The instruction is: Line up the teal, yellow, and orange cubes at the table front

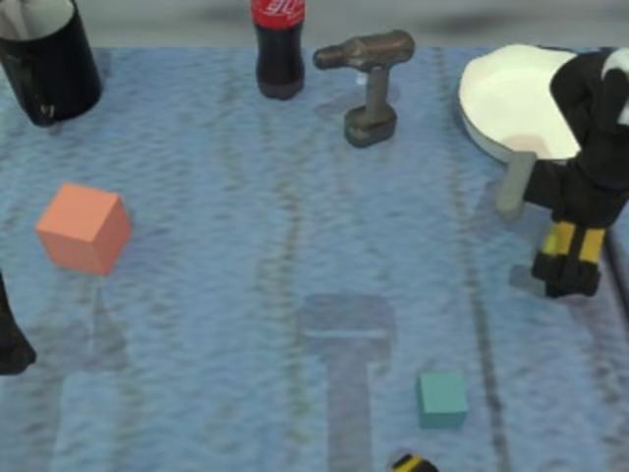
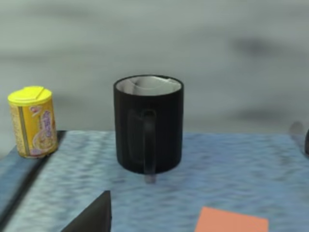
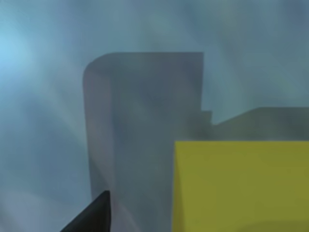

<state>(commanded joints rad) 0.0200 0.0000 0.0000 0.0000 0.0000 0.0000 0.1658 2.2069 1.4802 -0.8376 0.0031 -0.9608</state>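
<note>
The orange cube (image 1: pixel 84 228) sits at the table's (image 1: pixel 256 295) left middle; its top corner also shows in the left wrist view, orange cube (image 2: pixel 231 221). Near the front, right of centre, rests the teal cube (image 1: pixel 441 398). At the right edge my right gripper (image 1: pixel 567 280) points down with the yellow cube (image 1: pixel 560 239) between its black parts. The right wrist view fills with the yellow cube (image 3: pixel 241 188); one finger (image 3: pixel 96 212) stands apart from its side, so the jaws are open. My left gripper (image 1: pixel 10 344) is parked at the left edge, open and empty.
Along the back stand a black mug (image 1: pixel 44 59), a cola bottle (image 1: pixel 280 44), a grey drill (image 1: pixel 371 84) and a white plate (image 1: pixel 511 98). A yellow can (image 2: pixel 33 122) stands beside the mug. A small yellow-black object (image 1: pixel 413 462) lies at the front edge.
</note>
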